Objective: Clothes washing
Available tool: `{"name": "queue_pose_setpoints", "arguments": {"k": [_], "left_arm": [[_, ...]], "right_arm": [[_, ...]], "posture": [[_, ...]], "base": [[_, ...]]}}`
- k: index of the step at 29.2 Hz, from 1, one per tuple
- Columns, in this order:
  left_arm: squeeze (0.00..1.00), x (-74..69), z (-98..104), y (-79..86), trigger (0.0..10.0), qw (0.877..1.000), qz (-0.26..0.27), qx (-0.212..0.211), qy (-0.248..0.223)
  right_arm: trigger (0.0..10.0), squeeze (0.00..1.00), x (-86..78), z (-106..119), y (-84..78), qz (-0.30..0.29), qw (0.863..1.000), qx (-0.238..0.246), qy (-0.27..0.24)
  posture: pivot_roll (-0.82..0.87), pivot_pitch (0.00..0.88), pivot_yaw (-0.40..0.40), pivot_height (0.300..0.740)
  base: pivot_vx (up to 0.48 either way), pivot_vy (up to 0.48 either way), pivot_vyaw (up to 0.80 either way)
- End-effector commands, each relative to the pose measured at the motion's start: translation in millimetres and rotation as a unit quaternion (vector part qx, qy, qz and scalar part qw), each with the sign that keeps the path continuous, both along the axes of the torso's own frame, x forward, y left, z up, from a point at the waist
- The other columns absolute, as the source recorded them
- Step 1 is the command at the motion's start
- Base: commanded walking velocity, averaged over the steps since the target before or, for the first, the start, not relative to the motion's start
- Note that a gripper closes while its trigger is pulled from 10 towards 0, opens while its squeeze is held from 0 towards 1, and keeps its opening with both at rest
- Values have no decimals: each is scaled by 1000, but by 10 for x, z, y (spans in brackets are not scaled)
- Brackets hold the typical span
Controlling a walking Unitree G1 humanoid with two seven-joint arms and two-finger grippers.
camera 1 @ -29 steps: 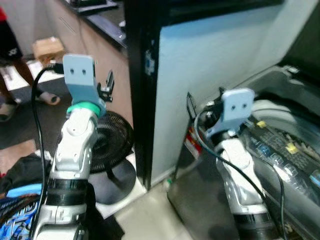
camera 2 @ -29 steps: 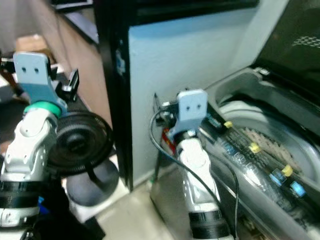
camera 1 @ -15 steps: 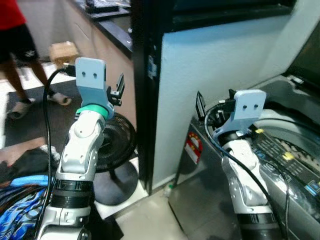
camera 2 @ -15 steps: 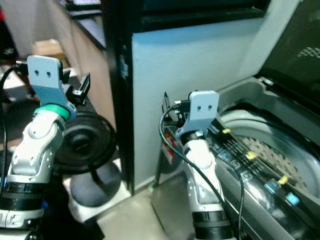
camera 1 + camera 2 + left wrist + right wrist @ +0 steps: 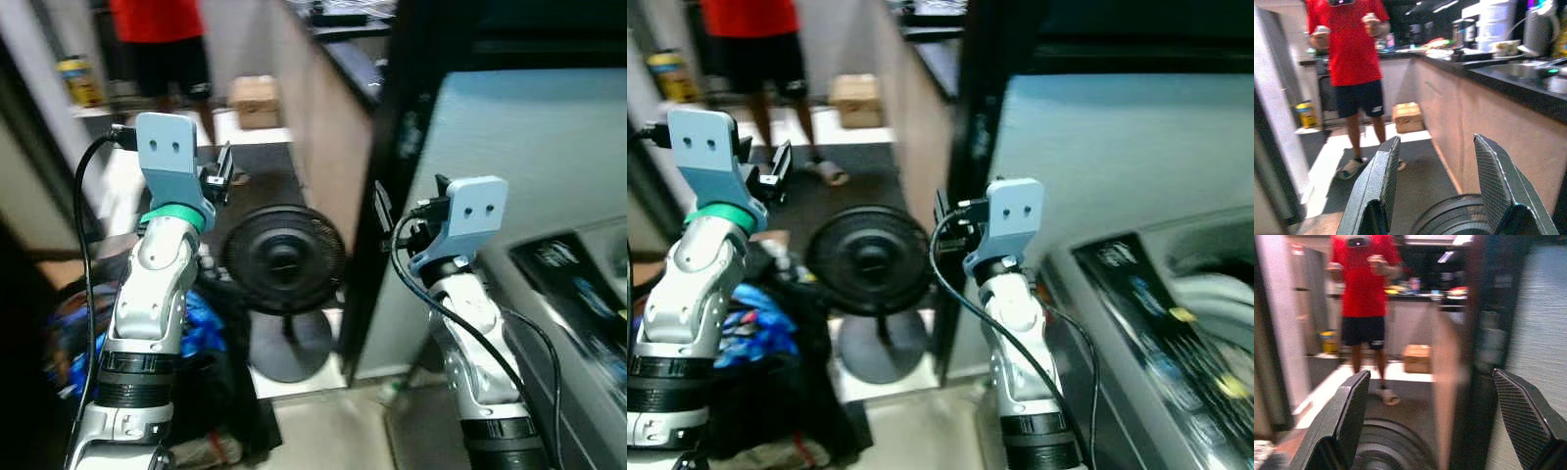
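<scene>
Both sets of fingers are spread apart and hold nothing. The left gripper (image 5: 1437, 196) is raised at chest height with its fingers (image 5: 1382, 188) pointing out over a black floor fan (image 5: 283, 261); the right gripper (image 5: 1442, 431) is raised too, its fingers (image 5: 1352, 413) aimed the same way, just beside the black edge of a pale panel (image 5: 529, 186).

The clothes, a dark and blue heap (image 5: 754, 328), lie on the floor by the left arm, beside the fan's stand. The washing machine (image 5: 1156, 343) sits at the robot's right, lid up, with its control strip in sight. The heap and the machine are well apart, with the fan and the panel's edge between them.

The risks, as I judge them:
- The views are blurred, so the robot seems to be turning; a reach made now could miss the heap.
- The left arm, going down for the clothes, could knock the fan over, since it stands so near.
- The cables looped off both wrists could catch on the fan or panel edge.
- A person in a red shirt (image 5: 1349, 44) stands in the passage ahead and could be in the way.
</scene>
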State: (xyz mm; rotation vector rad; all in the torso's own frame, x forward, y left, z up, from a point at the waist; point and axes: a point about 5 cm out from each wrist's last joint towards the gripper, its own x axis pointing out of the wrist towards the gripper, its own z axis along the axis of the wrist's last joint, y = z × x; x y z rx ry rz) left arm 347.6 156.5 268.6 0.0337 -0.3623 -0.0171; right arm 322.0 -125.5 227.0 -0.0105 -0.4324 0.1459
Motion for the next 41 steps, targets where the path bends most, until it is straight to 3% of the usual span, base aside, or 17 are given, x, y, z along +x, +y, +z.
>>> {"name": "queue_pose_setpoints", "arguments": {"k": [1, 27, 41], "left_arm": [[0, 3, -28, -17, 10000, 1000, -1, 6, 5], [0, 19, -56, 2, 10000, 1000, 8, 7, 12], [0, 26, -72, 8, 10000, 1000, 13, 9, 13]], "right_arm": [[10000, 0, 5, -37, -15, 1, 1000, -1, 8], [10000, 0, -12, -45, 30, 20, 1000, -3, 8], [10000, 0, -17, -55, 47, 17, 1000, -1, 11]], "posture": [[76, 0, 18, 740], [75, 0, 18, 740], [74, 0, 19, 740]], "base": [[0, 0, 794], [0, 0, 786], [395, 0, 0]]}}
